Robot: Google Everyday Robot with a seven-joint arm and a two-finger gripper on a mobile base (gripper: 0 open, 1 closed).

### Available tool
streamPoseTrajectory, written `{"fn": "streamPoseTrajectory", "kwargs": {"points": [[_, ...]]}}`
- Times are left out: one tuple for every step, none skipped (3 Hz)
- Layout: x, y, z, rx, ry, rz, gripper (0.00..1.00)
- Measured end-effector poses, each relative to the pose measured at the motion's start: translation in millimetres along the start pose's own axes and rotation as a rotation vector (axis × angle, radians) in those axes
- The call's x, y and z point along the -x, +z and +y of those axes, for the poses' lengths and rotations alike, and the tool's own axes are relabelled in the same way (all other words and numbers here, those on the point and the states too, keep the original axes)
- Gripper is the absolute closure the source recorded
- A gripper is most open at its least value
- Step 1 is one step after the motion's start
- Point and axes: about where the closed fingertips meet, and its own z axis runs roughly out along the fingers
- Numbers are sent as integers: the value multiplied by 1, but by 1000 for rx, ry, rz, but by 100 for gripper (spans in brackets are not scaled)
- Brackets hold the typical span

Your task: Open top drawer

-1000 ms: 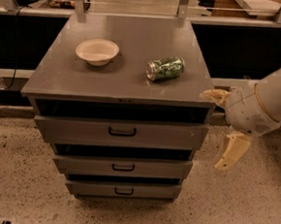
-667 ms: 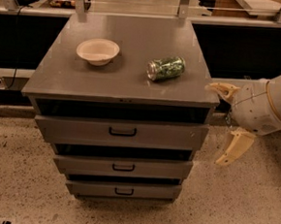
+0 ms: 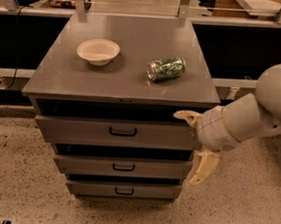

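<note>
The top drawer (image 3: 81, 128) is the widest grey panel of the grey cabinet, just under its top, with a small black loop handle (image 3: 123, 131) at centre. It stands slightly out, with a dark gap above it. My gripper (image 3: 192, 146) is at the drawer's right end, to the right of the handle, on a white arm (image 3: 257, 111) coming from the right. Its two cream fingers are spread wide: the upper finger (image 3: 186, 116) at the drawer's top edge, the lower finger (image 3: 201, 167) near the middle drawer. It holds nothing.
A cream bowl (image 3: 98, 51) and a green can (image 3: 166, 69) lying on its side rest on the cabinet top (image 3: 60, 81). Two narrower drawers, the middle drawer (image 3: 78, 164) and the bottom drawer (image 3: 91, 188), sit below. A speckled floor (image 3: 14, 172) surrounds the cabinet. A rail (image 3: 139, 9) runs behind.
My gripper and arm have shifted slightly left, closer to the top drawer's right end. The drawers, bowl and can have not moved.
</note>
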Motion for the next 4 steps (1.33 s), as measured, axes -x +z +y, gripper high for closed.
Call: {"fn": "streamPoseTrajectory", "kwargs": {"points": [[5, 10, -2, -17, -54, -1, 0], [5, 10, -2, -17, -54, -1, 0], [16, 1, -13, -36, -86, 10, 0], [22, 8, -21, -67, -142, 79, 0]]}}
